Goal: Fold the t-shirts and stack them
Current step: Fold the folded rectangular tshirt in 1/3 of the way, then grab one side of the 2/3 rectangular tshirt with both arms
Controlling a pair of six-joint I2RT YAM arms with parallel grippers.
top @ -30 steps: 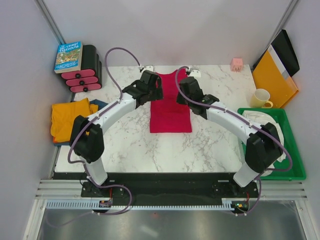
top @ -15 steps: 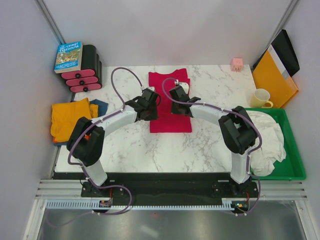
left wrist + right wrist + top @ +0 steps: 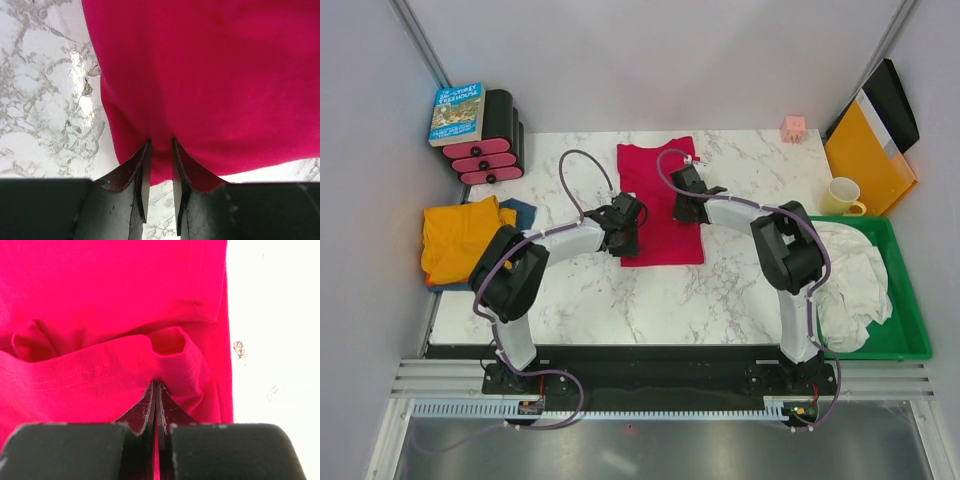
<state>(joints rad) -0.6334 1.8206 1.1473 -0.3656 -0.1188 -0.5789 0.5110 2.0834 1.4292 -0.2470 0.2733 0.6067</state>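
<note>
So the red t-shirt (image 3: pixel 665 240) sits pretty much in the middle of the marble table (image 3: pixel 570 290), folded into a long strip running away from the arms. The far end looks a bit wider than the near end.

Both arms are bent in toward it. The left gripper (image 3: pixel 628 226) is at the shirt's left edge, close to the near end. In the left wrist view its jaws are narrow, not fully together, with the edge of the red fabric sitting right between them. White marble shows off to the left of it.

The right gripper (image 3: pixel 686 200) is on the right edge, a bit further back. In the right wrist view the jaws are basically pressed together on a little bunched-up fold of the hem, and you can see the stitching on it. The fabric puckers up into a small loop just past the fingertips.

The orange t-shirt (image 3: pixel 455 238) is folded up at the left edge of the table, with the dark blue t-shirt (image 3: pixel 523 212) peeking out from under its far side. Neither gripper is near those two.

On the right there's a green tray (image 3: pixel 912 330) with a white cloth (image 3: pixel 855 280) in it, and a yellow mug (image 3: pixel 841 196) just behind that.
</note>
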